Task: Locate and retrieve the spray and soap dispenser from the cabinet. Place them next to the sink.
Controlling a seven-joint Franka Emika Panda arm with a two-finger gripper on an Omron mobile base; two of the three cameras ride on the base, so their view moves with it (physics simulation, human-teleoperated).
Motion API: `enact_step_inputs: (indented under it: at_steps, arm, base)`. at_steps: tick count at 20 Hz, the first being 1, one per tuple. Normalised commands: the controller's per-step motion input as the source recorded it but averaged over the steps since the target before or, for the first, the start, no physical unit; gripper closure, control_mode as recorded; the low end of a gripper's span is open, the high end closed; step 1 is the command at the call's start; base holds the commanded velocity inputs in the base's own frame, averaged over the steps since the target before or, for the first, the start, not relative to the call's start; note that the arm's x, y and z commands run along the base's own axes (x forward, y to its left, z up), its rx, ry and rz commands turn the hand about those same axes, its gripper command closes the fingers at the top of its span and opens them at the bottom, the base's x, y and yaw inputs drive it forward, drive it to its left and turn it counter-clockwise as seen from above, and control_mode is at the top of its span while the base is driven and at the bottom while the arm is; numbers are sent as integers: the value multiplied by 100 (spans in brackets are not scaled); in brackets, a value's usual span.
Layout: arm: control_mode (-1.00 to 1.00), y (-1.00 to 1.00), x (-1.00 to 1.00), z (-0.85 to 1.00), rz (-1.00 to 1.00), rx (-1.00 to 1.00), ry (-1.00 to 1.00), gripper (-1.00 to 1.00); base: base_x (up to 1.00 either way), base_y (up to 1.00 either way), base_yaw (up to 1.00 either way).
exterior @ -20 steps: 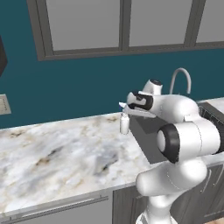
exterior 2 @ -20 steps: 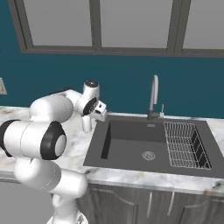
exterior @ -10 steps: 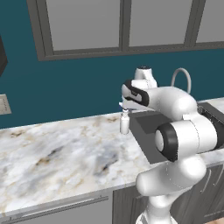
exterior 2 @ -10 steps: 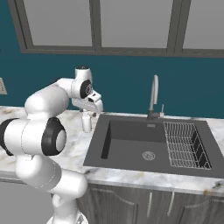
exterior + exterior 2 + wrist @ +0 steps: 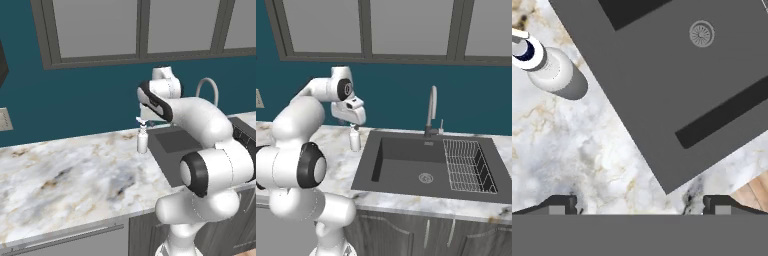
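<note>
The spray (image 5: 142,140) (image 5: 355,139), a white bottle with a dark blue collar, stands upright on the marble counter just left of the sink (image 5: 367,165). My gripper (image 5: 356,121) (image 5: 148,118) hangs open just above it, pointing down, holding nothing. From the hand, the spray (image 5: 553,74) appears from above at the upper left, well away from my open gripper (image 5: 640,205), with the dark sink (image 5: 677,80) beside it. The soap dispenser and the cabinet are out of view.
A curved silver faucet (image 5: 431,107) rises behind the basin and a wire rack (image 5: 468,165) lies in its right half. The marble counter (image 5: 65,175) stretches left to a wall outlet (image 5: 5,120). Grey-framed panels (image 5: 140,25) span the wall above. Lower cabinets (image 5: 406,232) sit under the counter.
My hand has risen and swung left, from beside the spray to above it. The spray stays upright in the same spot. The jaws stay open.
</note>
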Motion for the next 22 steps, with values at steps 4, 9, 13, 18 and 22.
enact_step_inputs:
  at_steps: [4,9,13,18,22]
  arm:
    - [-100,28,-81,48,-5,-6,0,-100]
    - [-100,16,-91,30,-2,-4,-23,-100]
    - [-100,0,-100,16,1,0,-32,-100]
    - [-100,0,-87,33,5,0,-32,-100]
    - [-100,0,-44,40,17,0,-16,-100]
  base:
    - [0,0,0]
    - [0,0,0]
    - [0,0,0]
    - [0,0,0]
    - [0,0,0]
